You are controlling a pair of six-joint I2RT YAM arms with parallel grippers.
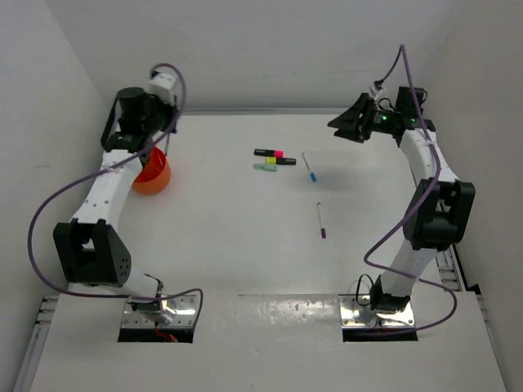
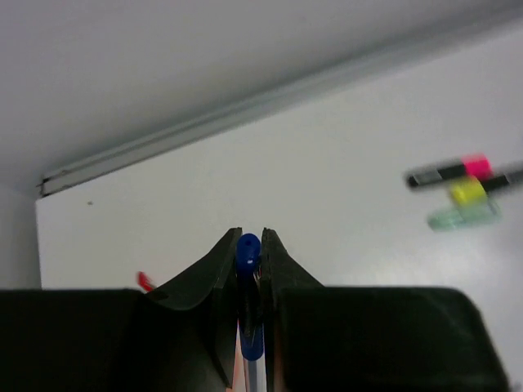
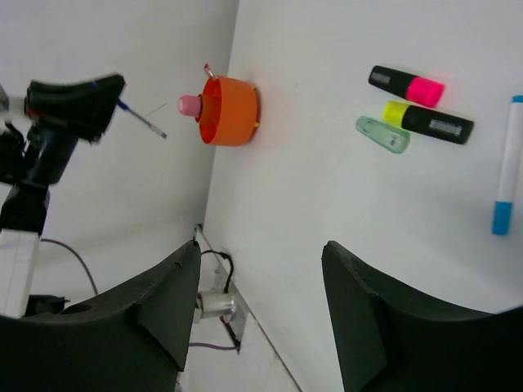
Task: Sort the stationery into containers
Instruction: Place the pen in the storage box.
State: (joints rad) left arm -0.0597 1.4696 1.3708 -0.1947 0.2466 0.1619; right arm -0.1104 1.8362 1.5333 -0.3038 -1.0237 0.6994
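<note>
Where the left gripper (image 2: 249, 238) hangs over the far left side of the table (image 1: 229, 245), its fingers are pinched tight on a blue pen (image 2: 248, 253); the pen's long axis runs along the fingers and out past their tips, thin point slanting toward the orange bowl (image 3: 237, 114); bowl sits near the left wall, a pink lump (image 3: 189, 104) poking out of its mouth; right gripper (image 3: 260, 253) raised at far right, fingers wide apart, nothing between them; mid-table, three highlighters lie close together, long axes left to right: pink-ended highlighter (image 1: 269, 153) farthest back, yellow-ended highlighter (image 1: 282, 161) just nearer, green highlighter (image 1: 265, 167) beside it; blue-capped pen (image 1: 309, 167) to their right, lying near to far, cap at the near end; purple-tipped pen (image 1: 321, 220) apart and nearer, same run, tip at the near end
</note>
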